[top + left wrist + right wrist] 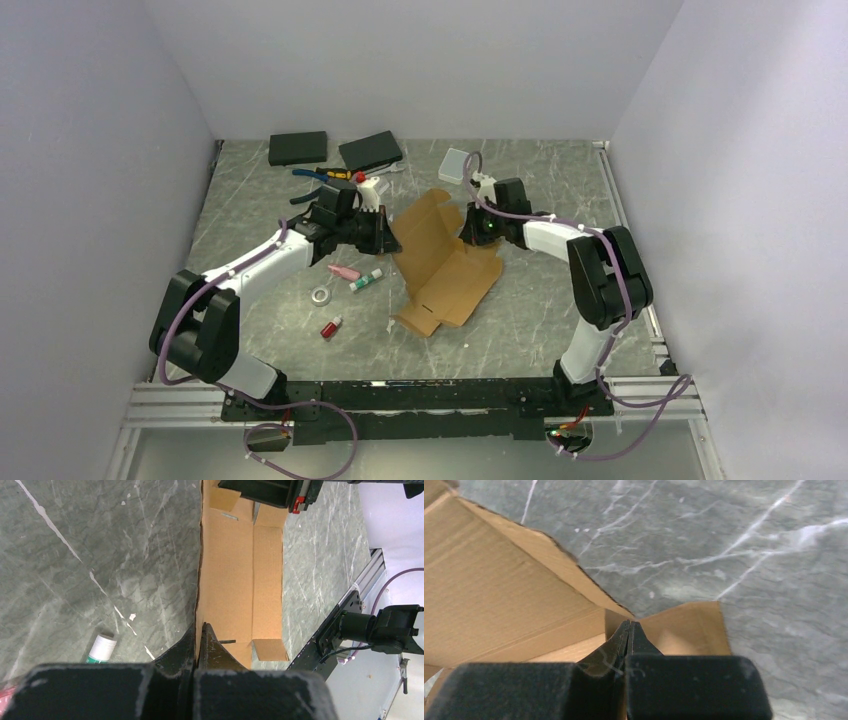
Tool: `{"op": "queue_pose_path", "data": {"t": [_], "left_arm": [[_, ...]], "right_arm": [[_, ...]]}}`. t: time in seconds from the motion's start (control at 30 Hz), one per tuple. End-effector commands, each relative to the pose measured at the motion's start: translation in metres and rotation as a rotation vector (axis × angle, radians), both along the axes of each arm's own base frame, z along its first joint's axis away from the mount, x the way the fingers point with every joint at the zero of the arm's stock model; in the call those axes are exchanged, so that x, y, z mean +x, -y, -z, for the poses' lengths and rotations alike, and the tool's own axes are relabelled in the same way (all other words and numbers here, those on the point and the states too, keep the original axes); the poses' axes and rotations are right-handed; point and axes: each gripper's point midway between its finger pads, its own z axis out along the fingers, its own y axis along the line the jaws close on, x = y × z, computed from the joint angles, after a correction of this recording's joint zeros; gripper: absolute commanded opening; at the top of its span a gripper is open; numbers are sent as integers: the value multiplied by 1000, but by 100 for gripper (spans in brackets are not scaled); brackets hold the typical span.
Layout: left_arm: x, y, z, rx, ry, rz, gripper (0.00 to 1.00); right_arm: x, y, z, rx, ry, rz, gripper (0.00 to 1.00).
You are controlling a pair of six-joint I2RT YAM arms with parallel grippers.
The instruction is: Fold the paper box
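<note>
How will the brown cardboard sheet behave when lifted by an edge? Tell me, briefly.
The paper box is probably light: it looks like a thin single-layer sheet. It is likely stiff across its panels but hinging at the creases, since one side stands raised where the left gripper pinches its edge. Its loose flaps may swing when lifted.

I see two arms of white links and chunky black joint housings, the left arm (250, 268) and the right arm (560, 238), each trailing a purple cable (392, 577) tied along it with white clips. The left gripper (199, 628) and right gripper (629, 626) have matte black, tapering fingers scuffed with pale scratches.
</note>
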Motion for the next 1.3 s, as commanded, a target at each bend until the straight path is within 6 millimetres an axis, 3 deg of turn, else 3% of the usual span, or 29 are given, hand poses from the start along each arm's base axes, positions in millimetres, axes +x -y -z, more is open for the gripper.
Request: {"op": "queue_pose_path", "data": {"t": [0.0,0.23,0.6,0.7,0.8,0.9,0.97,1.1,1.27], "left_arm": [[1,5,-7,-38,3,6,0],[2,4,-3,-32,-6,5,0],[0,8,5,-37,-39,28,0],[0,6,4,-27,-34,21,0],[1,2,2,-16,-21,13,0],[3,-2,-1,-6,1,14,0],[4,-2,-3,-3,12,16,0],[6,0,-7,-17,31,31,0],[7,2,-10,-29,50,43,0]], "right_arm": [[0,-20,-24,57,43,-60,0],[-13,-24,-10,90,-54,-38,0],[-8,-28,18,128,-140,101,0],[-4,-24,4,110,-83,82,0],[4,-14,-42,71,81,45,0],[-4,1,-78,-25,230,-54,0],[-18,15,-88,-125,308,-162,0],[-50,63,-83,-199,289,-239,0],[-65,122,-62,-337,174,-211,0]]}}
